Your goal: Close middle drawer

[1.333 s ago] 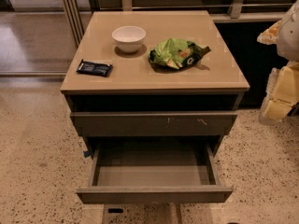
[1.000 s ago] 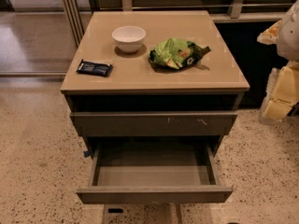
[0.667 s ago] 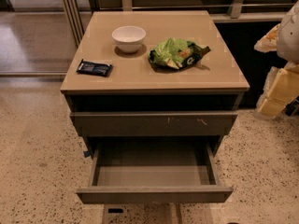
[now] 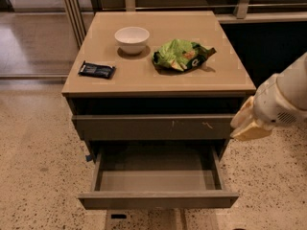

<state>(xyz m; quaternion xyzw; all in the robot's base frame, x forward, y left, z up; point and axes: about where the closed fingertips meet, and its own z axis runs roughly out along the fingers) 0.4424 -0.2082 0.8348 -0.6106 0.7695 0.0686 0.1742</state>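
Note:
The middle drawer (image 4: 158, 199) is pulled far out of the cabinet, low in the camera view. Its plain flat front faces me and its bare box interior (image 4: 157, 178) holds nothing. Above it sits a wider drawer front with pale scratch marks (image 4: 153, 127), pushed nearly in. My gripper (image 4: 245, 125), pale yellow on a white arm (image 4: 285, 97), hangs at the cabinet's right side. It is level with the scratched front, above and to the right of the open drawer's right corner. It touches nothing that I can see.
On the tan cabinet top (image 4: 225, 71) stand a white bowl (image 4: 132, 39), a green crumpled chip bag (image 4: 181, 54) and a black snack bar (image 4: 97, 70). Speckled floor surrounds the cabinet. A glass partition frame (image 4: 72, 13) stands at the back left, a dark unit at the back right.
My arm and gripper have moved left and down, from the far right edge of the view to the cabinet's right side. The drawer has not moved.

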